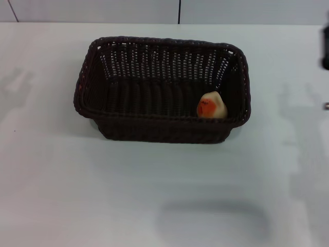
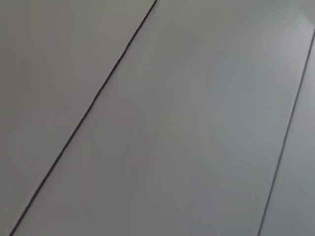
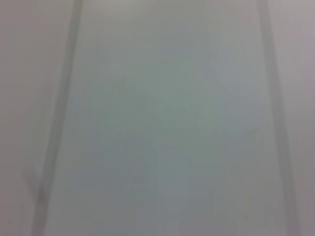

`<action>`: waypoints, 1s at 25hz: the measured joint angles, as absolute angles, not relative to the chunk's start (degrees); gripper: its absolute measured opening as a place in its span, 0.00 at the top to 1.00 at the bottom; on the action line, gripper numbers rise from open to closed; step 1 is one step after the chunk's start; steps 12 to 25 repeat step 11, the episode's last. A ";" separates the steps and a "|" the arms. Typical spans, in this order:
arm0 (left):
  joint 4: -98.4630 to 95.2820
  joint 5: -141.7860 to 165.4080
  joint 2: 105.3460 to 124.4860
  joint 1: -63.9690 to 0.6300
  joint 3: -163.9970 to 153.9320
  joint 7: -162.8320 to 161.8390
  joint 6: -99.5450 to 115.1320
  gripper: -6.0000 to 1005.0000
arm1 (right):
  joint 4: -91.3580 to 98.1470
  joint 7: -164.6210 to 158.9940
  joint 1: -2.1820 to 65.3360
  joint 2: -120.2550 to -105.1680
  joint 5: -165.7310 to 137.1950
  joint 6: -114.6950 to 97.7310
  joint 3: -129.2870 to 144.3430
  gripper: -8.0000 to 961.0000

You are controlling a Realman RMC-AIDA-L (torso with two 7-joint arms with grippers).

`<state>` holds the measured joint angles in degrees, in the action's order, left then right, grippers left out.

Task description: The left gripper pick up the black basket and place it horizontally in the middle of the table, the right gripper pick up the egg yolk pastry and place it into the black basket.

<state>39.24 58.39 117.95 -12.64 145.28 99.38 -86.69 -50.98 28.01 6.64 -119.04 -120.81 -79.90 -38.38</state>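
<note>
The black basket (image 1: 162,90) lies lengthwise across the middle of the white table (image 1: 154,195) in the head view. The egg yolk pastry (image 1: 211,106) rests inside it, on the floor near the basket's right end, with its orange-red patch facing the front. A black part of the right gripper (image 1: 325,49) shows at the right edge of the head view, well apart from the basket. The left gripper is out of view. Both wrist views show only plain pale surfaces with thin seams.
Faint arm shadows fall on the table at the left (image 1: 15,87) and the right (image 1: 298,118) of the basket. A pale wall with a dark seam (image 1: 179,11) stands behind the table's far edge.
</note>
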 joint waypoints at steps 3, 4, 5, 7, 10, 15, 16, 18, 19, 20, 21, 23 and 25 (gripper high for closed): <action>35.27 58.40 117.96 -12.50 145.30 104.13 -86.74 0.62 | -50.15 28.04 4.81 -119.05 -115.55 -85.56 -39.93 0.47; 35.27 58.40 117.96 -12.50 145.30 104.13 -86.74 0.62 | -49.51 28.04 4.64 -119.03 -114.06 -87.12 -40.10 0.47; 33.65 58.34 117.98 -12.50 145.38 106.13 -86.74 0.62 | -49.51 28.04 4.64 -119.03 -114.06 -87.12 -40.10 0.47; 31.29 58.10 118.07 -12.55 145.61 109.44 -86.63 0.62 | -47.85 28.01 4.63 -118.98 -110.84 -89.92 -40.70 0.47; 27.53 57.76 118.25 -12.92 146.00 115.56 -85.97 0.62 | -46.28 27.45 4.92 -118.91 -108.24 -91.02 -41.93 0.47; 26.04 57.47 118.29 -13.13 146.14 117.93 -85.42 0.62 | -45.50 27.12 5.22 -118.85 -107.65 -91.01 -42.62 0.47; 26.04 57.47 118.29 -13.13 146.14 117.93 -85.42 0.62 | -45.50 27.12 5.22 -118.85 -107.65 -91.01 -42.62 0.47; 26.04 57.47 118.29 -13.13 146.14 117.93 -85.42 0.62 | -45.50 27.12 5.22 -118.85 -107.65 -91.01 -42.62 0.47; 26.04 57.47 118.29 -13.13 146.14 117.93 -85.42 0.62 | -45.50 27.12 5.22 -118.85 -107.65 -91.01 -42.62 0.47; 26.04 57.47 118.29 -13.13 146.14 117.93 -85.42 0.62 | -45.50 27.12 5.22 -118.85 -107.65 -91.01 -42.62 0.47; 26.04 57.47 118.29 -13.13 146.14 117.93 -85.42 0.62 | -45.50 27.12 5.22 -118.85 -107.65 -91.01 -42.62 0.47; 26.04 57.47 118.29 -13.13 146.14 117.93 -85.42 0.62 | -45.50 27.12 5.22 -118.85 -107.65 -91.01 -42.62 0.47; 26.04 57.47 118.29 -13.13 146.14 117.93 -85.42 0.62 | -45.50 27.12 5.22 -118.85 -107.65 -91.01 -42.62 0.47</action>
